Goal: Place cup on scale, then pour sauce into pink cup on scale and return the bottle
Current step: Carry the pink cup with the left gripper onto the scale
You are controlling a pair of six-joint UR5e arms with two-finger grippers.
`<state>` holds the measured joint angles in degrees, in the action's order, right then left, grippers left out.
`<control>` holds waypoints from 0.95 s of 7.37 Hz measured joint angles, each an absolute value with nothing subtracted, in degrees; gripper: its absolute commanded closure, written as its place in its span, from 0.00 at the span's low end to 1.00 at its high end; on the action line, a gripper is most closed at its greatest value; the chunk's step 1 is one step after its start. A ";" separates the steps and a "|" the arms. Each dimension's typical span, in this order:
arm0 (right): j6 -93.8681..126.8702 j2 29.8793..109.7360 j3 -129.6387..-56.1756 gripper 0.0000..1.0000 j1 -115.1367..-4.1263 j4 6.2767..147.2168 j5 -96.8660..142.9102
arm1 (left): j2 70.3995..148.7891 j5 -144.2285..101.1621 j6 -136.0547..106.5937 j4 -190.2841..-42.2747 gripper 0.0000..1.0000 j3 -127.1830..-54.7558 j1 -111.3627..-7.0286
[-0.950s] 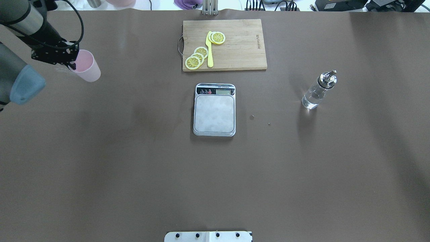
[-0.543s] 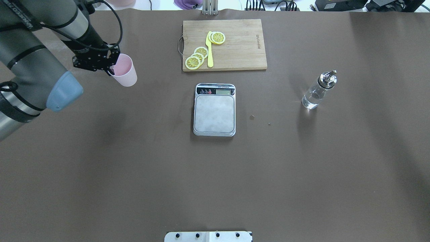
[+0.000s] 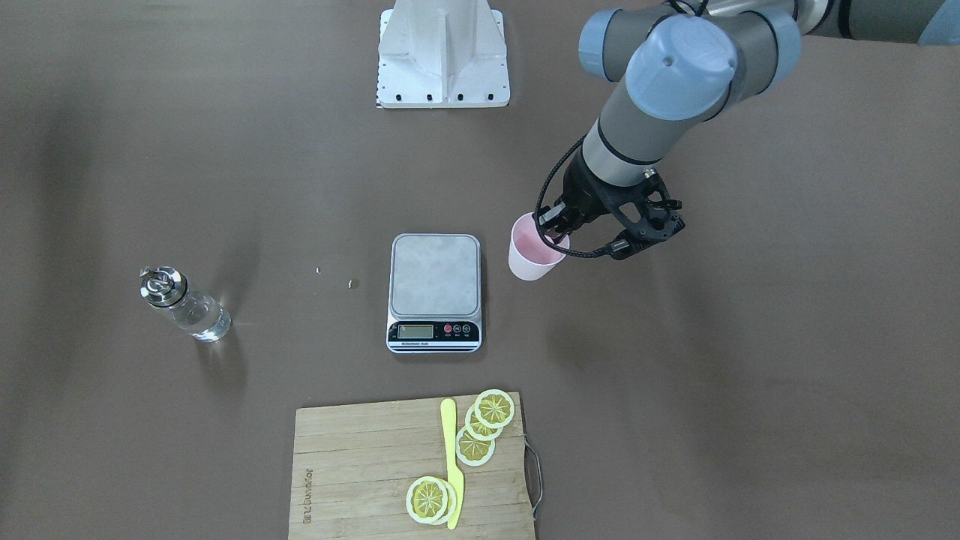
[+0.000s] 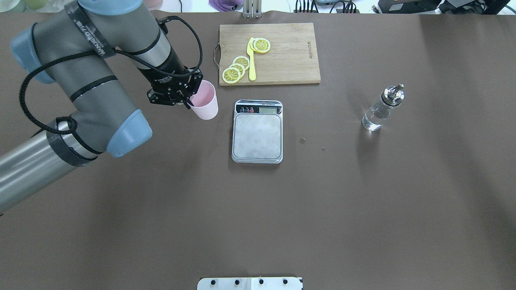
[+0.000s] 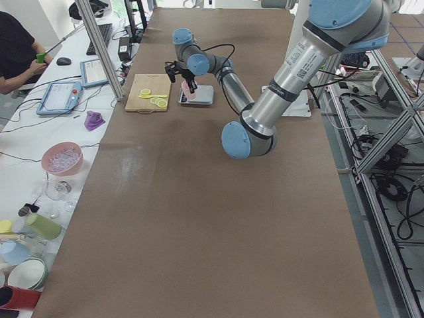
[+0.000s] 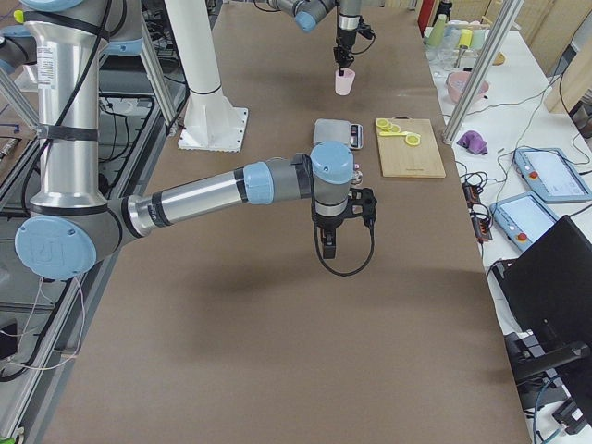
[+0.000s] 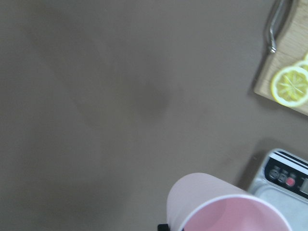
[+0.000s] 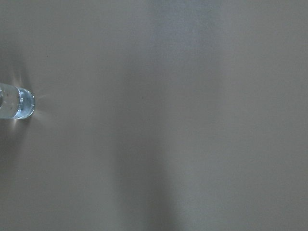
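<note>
Hanging from the left hand [image 4: 188, 103], which is clamped on its rim, the cup [image 4: 205, 107] is held upright just beside the scale [image 4: 257, 135], ready for placing.

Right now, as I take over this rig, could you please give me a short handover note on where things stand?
Left gripper: shut on the cup, pinching its rim, just beside the scale, not over its platform.
Right gripper: nothing seen in it; open or shut cannot be told. It is away from the bottle.
Bottle: upright, untouched, on the scale's far side from the cup, sauce inside.
Done: cup picked up.
Left: set cup on scale, pour sauce, return bottle.
</note>
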<state>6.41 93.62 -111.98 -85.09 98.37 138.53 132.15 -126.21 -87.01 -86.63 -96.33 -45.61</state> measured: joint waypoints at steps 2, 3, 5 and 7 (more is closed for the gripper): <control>6.57 93.41 -112.07 0.00 -84.61 98.35 138.53 | 137.41 -120.77 -91.29 -87.58 1.00 -91.62 -41.70; 6.83 93.37 -112.16 0.00 -84.44 98.35 138.56 | 139.17 -119.20 -92.10 -87.67 1.00 -89.79 -40.42; 7.48 93.29 -112.48 0.00 -83.86 98.35 138.47 | 140.38 -117.10 -92.62 -87.85 1.00 -88.20 -37.95; 7.85 93.26 -112.57 0.00 -83.48 98.35 138.43 | 140.57 -116.42 -92.64 -88.04 1.00 -87.83 -36.43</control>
<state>7.85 93.26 -112.57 -83.48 98.35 138.43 140.57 -116.42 -92.64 -88.04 -87.83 -36.43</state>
